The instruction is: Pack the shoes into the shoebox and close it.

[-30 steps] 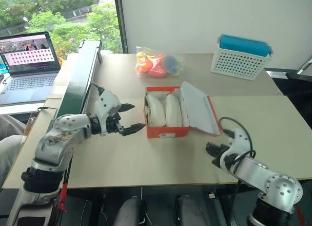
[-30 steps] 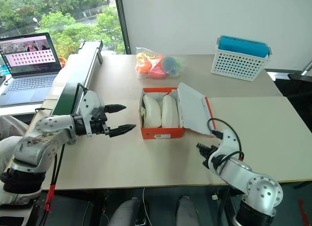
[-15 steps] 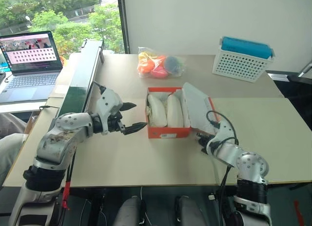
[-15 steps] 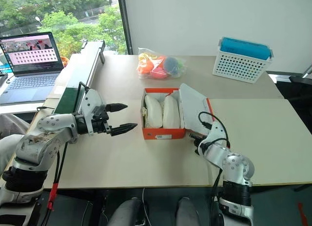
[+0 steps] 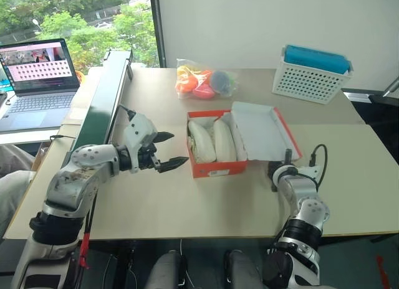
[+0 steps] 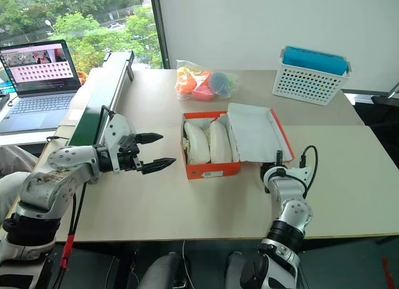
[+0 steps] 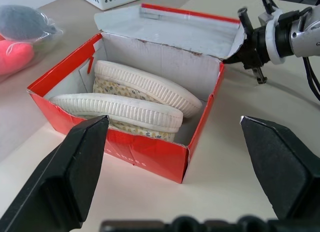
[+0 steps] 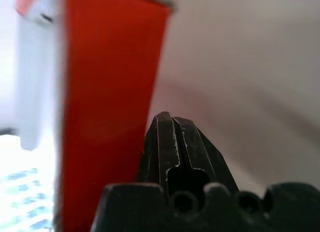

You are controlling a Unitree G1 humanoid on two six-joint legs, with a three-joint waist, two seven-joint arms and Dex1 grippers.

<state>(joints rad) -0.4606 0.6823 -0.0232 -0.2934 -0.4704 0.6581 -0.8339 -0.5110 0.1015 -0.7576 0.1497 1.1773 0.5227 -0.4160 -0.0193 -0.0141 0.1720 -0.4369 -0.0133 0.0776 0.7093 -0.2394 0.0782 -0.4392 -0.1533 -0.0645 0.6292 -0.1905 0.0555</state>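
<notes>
Counter (image 5: 156, 202), shoebox (image 5: 215, 167) mid-counter, lid (image 5: 262, 130) flopped open right, both shoes (image 5: 212, 139) inside; right gripper (image 5: 276, 172) jaws pressed together, seemingly under lid's near edge: lever it up leftward; left gripper (image 5: 168, 149) spread, brace box's left side

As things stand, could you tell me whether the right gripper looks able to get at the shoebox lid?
Probably yes: the right gripper, shut, sits right at the outer edge of the open lid, with nothing between them.
</notes>
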